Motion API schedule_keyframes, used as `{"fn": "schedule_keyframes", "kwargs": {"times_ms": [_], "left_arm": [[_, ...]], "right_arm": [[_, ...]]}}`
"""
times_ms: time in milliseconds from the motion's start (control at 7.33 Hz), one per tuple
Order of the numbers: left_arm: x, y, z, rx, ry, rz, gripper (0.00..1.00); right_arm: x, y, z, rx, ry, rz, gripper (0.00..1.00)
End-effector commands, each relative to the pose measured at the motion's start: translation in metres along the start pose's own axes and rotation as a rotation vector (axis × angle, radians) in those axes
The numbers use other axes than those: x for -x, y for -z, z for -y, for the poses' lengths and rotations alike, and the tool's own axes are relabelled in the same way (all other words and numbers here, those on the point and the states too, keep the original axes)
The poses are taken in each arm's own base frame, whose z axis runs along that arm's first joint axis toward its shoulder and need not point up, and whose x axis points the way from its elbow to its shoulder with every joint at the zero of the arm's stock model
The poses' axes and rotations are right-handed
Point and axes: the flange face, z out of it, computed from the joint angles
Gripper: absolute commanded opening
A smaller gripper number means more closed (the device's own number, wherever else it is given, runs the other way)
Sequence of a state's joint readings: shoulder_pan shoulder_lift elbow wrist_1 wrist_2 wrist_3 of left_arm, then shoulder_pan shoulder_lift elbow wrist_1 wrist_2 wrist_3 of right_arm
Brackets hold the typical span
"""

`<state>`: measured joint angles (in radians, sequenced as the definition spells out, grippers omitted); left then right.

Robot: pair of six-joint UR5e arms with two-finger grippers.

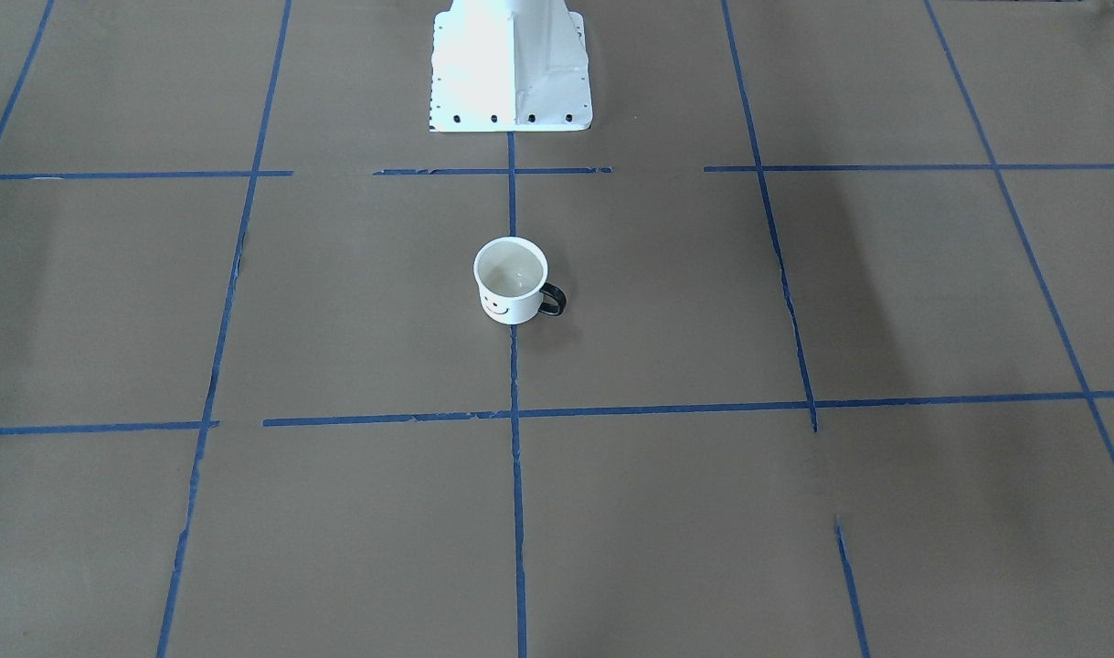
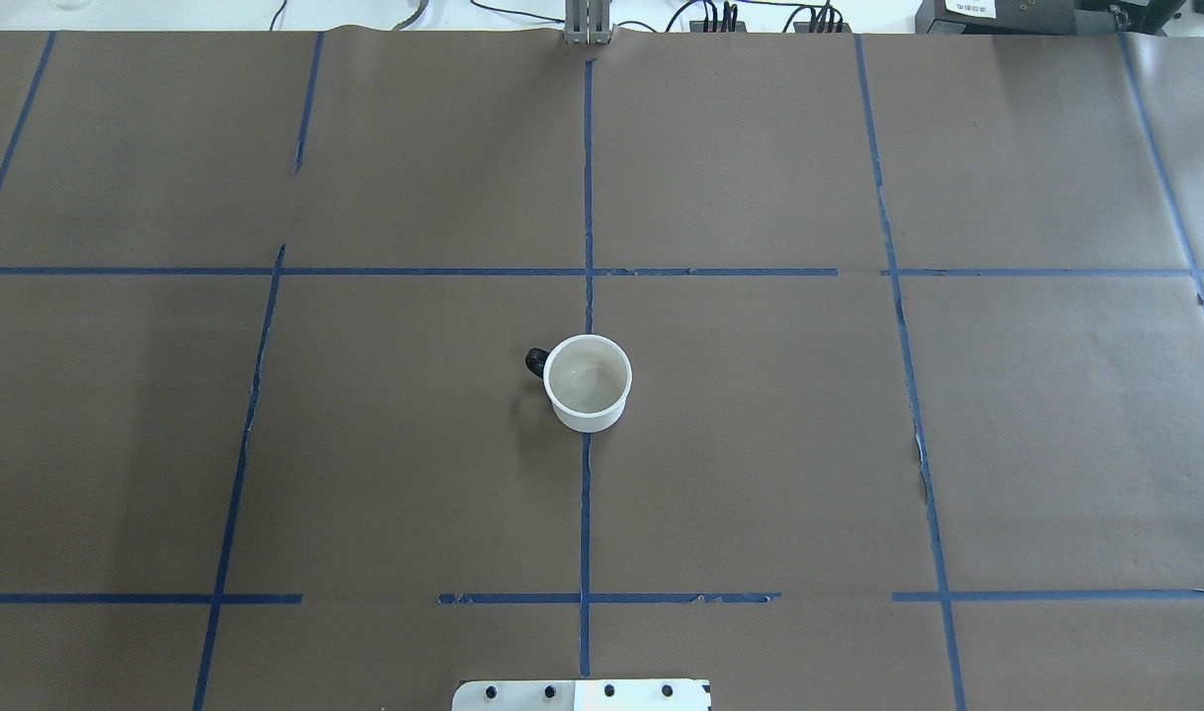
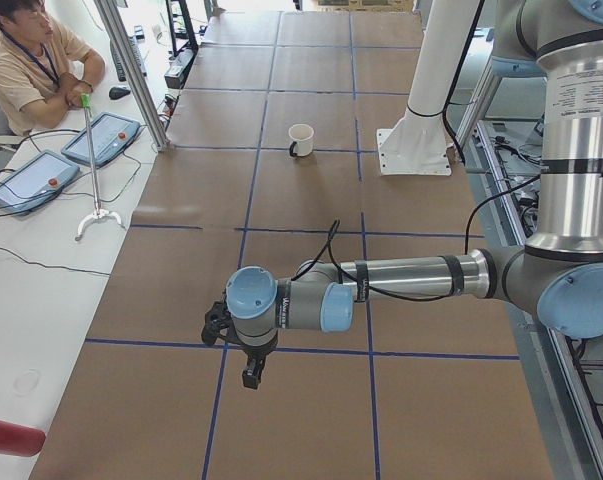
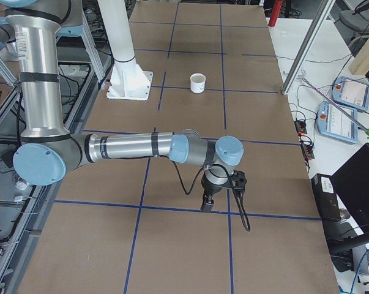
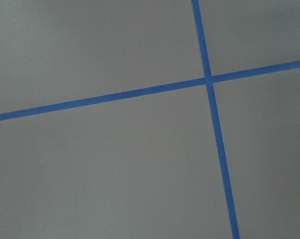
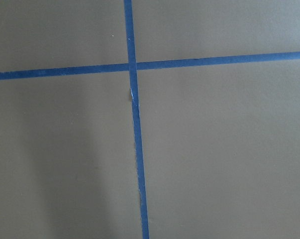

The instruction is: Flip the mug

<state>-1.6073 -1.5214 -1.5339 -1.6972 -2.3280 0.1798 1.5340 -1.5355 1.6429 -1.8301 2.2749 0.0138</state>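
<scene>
Mug upright, mouth up, mid-surface; left gripper and right gripper hang well apart from it, fingers' state untellable, so the flip is judged either finished or unbegun.

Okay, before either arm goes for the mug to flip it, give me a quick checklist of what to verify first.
1. Mug upright, mouth up, not yet flipped: ok.
2. Handle in view, pointing to the robot's left: ok.
3. Nothing touching the mug on the table: ok.
4. Left end effector far from the mug, holding nothing: ok.
5. Right end effector far from the mug, holding nothing: ok.
6. Either end effector open for a grasp: cannot tell, seen only in side views.
</scene>
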Motion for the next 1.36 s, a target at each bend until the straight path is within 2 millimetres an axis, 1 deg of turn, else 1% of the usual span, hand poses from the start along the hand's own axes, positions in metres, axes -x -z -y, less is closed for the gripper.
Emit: {"fn": "schedule_keyframes", "kwargs": {"times_ms": [0, 1227], "left_arm": [[0.0027, -0.0034, -0.004, 0.003, 0.001, -0.001, 1.0], [-0.0037, 0.0043, 0.0006, -0.013, -0.013, 0.003, 1.0]], "right_arm": [[0.0, 0.0, 0.0, 0.0, 0.0, 0.0, 1.0], [0.0, 0.0, 0.0, 0.0, 0.0, 0.0, 1.0]]}}
